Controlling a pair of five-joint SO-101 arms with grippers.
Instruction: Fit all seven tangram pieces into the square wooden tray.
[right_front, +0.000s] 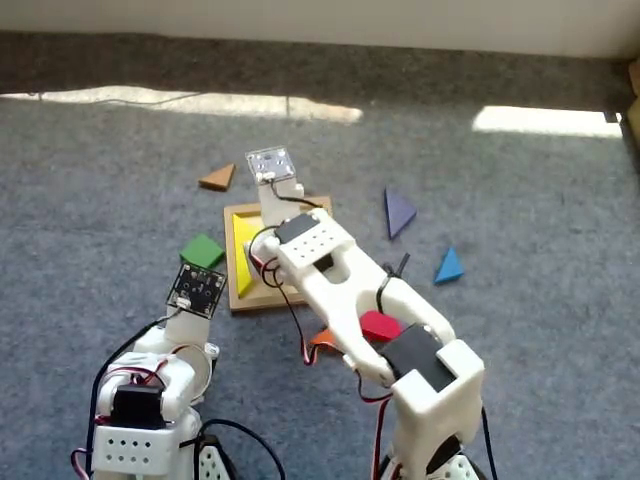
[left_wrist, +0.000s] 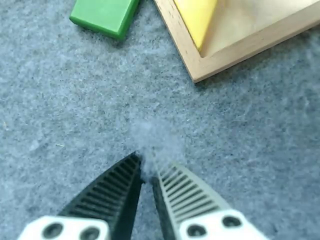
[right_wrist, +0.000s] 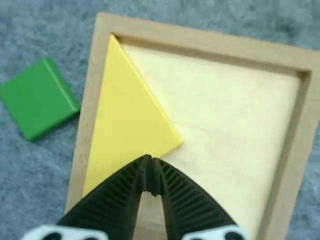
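Observation:
The square wooden tray (right_front: 250, 298) lies on the grey carpet with a yellow triangle (right_wrist: 125, 120) along one side of it. My right gripper (right_wrist: 150, 170) is shut, its tips just over the yellow triangle's edge, holding nothing. A green square (right_front: 201, 250) lies beside the tray. My left gripper (left_wrist: 148, 167) is shut and empty over bare carpet, short of the tray's corner (left_wrist: 240, 52) and the green square (left_wrist: 102, 15). Loose pieces: a brown triangle (right_front: 217, 178), a purple triangle (right_front: 398, 212), a blue triangle (right_front: 449, 266), a red piece (right_front: 378, 325) and an orange piece (right_front: 322, 338).
The right arm (right_front: 350, 290) stretches over the tray and hides much of it, along with parts of the red and orange pieces. Bright sunlit strips (right_front: 200, 100) cross the far carpet. Open carpet lies left of the green square.

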